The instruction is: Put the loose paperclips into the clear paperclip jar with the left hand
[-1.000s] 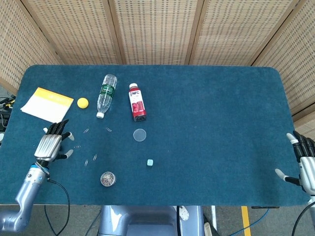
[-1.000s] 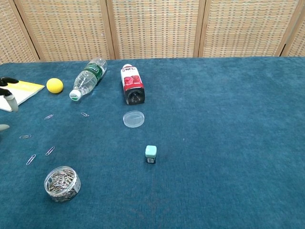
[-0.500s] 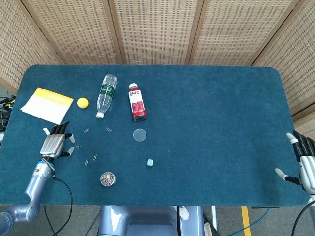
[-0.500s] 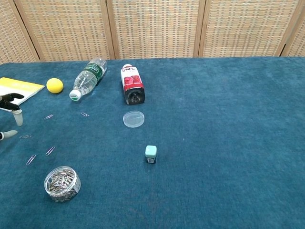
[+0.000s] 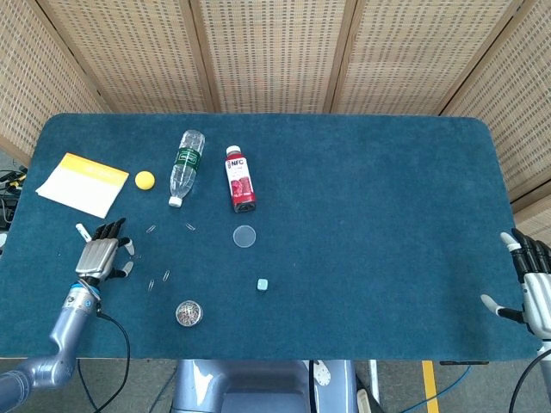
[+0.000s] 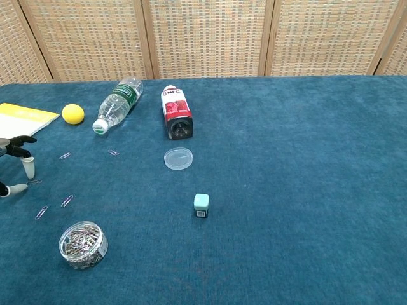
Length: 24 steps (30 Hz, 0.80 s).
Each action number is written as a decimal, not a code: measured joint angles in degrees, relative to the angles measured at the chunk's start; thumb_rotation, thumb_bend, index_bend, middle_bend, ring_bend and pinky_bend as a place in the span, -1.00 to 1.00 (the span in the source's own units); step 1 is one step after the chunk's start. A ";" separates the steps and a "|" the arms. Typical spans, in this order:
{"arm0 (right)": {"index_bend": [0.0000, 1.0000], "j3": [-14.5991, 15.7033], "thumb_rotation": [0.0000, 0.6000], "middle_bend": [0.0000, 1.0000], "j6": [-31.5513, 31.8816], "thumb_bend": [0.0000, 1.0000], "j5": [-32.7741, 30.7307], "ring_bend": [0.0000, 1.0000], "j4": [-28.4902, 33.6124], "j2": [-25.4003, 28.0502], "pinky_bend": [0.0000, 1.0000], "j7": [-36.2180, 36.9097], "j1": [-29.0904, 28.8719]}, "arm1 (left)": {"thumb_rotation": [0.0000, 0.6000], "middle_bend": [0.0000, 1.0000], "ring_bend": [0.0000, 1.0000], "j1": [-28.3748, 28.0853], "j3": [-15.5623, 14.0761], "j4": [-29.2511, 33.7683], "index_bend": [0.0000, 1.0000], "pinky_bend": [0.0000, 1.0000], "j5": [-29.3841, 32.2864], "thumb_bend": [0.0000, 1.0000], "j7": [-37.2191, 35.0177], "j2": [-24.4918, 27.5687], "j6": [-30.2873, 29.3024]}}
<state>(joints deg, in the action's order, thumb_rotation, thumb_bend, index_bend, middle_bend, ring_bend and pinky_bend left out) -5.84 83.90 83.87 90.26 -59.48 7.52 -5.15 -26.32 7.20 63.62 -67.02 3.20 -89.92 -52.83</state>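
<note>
Blue tabletop (image 5: 362, 224): 5 paperclips (image 6: 67, 201), 2 bottles (image 6: 117, 105).

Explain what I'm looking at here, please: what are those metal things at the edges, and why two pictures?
Those are a robot's two mechanical hands. One camera looks down from its head, the other forward from its chest. The left hand hovers over loose paperclips on the blue table, fingers spread, holding nothing. The right hand waits at the right edge, also empty. Nearby stands the open paperclip jar, its round lid lying apart. Also there: a water bottle and a red bottle on their sides, a yellow ball, a notepad and a small pale cube.
</note>
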 measured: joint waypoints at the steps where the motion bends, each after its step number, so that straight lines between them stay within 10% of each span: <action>1: -0.97 -0.02 1.00 -1.00 -0.01 -1.00 -0.05 -1.00 0.00 0.00 -1.00 0.02 0.00 | 1.00 -1.00 -1.00 -0.04 -0.02 -0.17 0.00 -1.00 -0.04 -0.26 -0.03 -0.14 0.01; 24: -0.97 -0.04 1.00 -1.00 -0.15 -1.00 -0.20 -1.00 -0.09 0.00 -1.00 0.11 -0.04 | 1.00 -1.00 -1.00 -0.37 0.14 -1.82 0.06 -1.00 0.40 -0.25 0.67 -1.76 -0.01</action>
<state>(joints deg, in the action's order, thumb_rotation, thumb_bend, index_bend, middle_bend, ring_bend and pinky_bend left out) -5.88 83.75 83.67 90.17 -59.49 7.64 -5.19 -26.69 7.34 61.79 -66.62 3.87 -91.68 -52.84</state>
